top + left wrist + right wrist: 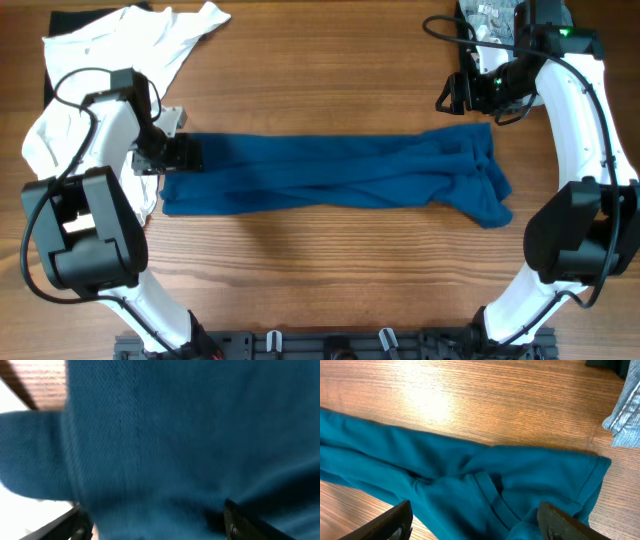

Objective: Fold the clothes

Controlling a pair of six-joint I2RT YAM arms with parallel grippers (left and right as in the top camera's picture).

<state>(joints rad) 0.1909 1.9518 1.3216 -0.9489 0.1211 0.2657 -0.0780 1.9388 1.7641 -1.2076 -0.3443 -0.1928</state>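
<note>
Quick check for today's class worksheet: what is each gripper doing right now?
Left gripper: open, fingers spread against the blue garment.
Right gripper: open, above the same garment, holding nothing.

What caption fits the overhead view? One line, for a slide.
Left hand at one end of a blue garment stretched across the wooden table, right hand near the other, white shirt beside.
</note>
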